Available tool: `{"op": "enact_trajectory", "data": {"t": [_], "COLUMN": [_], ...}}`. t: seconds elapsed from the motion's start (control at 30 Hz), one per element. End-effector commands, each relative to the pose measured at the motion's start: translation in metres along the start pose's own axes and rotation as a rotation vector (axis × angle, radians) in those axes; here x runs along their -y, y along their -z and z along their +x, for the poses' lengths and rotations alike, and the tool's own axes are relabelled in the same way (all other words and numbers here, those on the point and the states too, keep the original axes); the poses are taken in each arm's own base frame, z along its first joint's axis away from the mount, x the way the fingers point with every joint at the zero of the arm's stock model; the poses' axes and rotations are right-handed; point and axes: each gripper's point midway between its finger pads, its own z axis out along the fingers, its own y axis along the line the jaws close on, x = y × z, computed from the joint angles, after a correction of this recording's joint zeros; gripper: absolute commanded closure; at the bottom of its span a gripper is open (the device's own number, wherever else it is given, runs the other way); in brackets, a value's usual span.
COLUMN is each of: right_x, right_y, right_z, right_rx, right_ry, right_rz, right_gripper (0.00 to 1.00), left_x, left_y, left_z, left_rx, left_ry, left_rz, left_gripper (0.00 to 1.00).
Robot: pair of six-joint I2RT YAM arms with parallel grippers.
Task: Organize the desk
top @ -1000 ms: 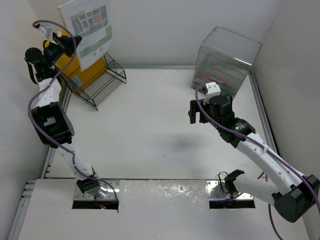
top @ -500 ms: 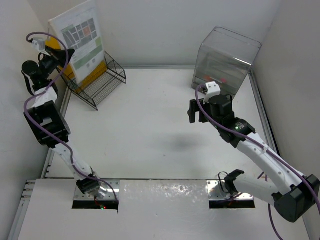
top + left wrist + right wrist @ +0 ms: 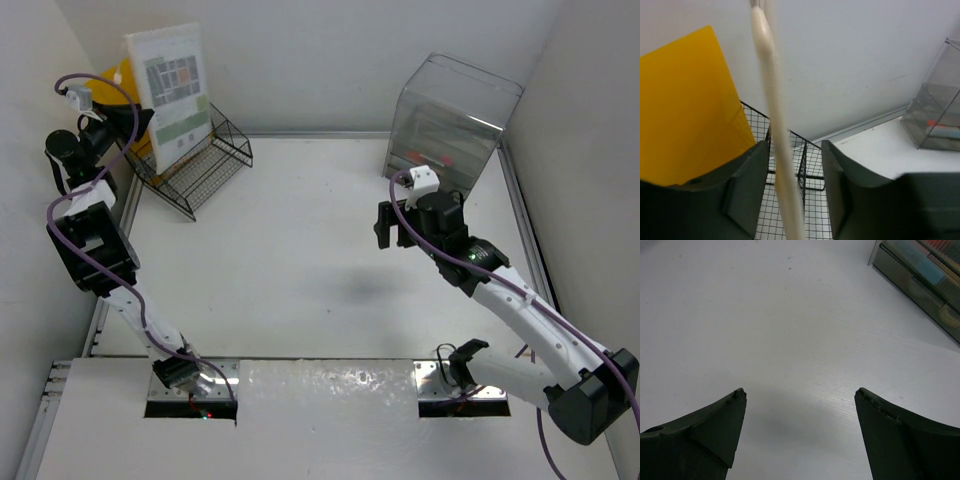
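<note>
The desk (image 3: 300, 260) is a white tabletop with silver rails. At its far left corner a black wire rack (image 3: 195, 170) holds a printed white sheet (image 3: 175, 85) standing on edge, with a yellow folder (image 3: 122, 75) behind it. My left gripper (image 3: 135, 125) is at the sheet's left edge. In the left wrist view the sheet's pale edge (image 3: 772, 100) runs between the fingers (image 3: 747, 190) with a gap on its right, so the left gripper (image 3: 795, 145) is open. My right gripper (image 3: 393, 225) hangs open over the bare desk (image 3: 790, 315), holding nothing.
A clear plastic drawer box (image 3: 450, 120) stands at the far right corner, with coloured items in its drawers (image 3: 925, 280). White walls close in on the left, back and right. The left arm's purple cable loops beside the rack.
The left gripper has gone from shut to open around the printed sheet. The sheet has swung from a lean to standing more upright in the rack. The right arm has not moved.
</note>
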Motion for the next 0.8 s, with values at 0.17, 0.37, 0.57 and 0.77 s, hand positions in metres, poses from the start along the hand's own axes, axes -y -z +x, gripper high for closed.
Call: {"op": "enact_trajectory", "data": {"t": [0.17,0.37,0.57,0.77], "right_x": [-0.007,-0.008,-0.008,-0.006], "right_y": [0.0,0.0,0.001,-0.003], "right_z": [-0.005,-0.005,-0.006,0.0], "right_rx": [0.029,0.031,0.024,0.015], "right_ry": [-0.006,-0.001,0.009,0.011], "right_rz": [-0.037,-0.042,-0.044,-0.03], "right_gripper": [0.13,0.12,0.12,0.12], "left_x": [-0.006,-0.014,-0.021,-0.031], "left_y": [0.009,0.01,-0.005,-0.033], "left_z": [-0.017,-0.021,-0.024,-0.025], "left_rx": [0.03,0.04,0.011,-0.069], "left_ry": [-0.041,-0.041,-0.047,-0.096], "left_rz": [-0.061,-0.122,-0.124,-0.138], "left_gripper": [0.47,0.62,0.52,0.43]}}
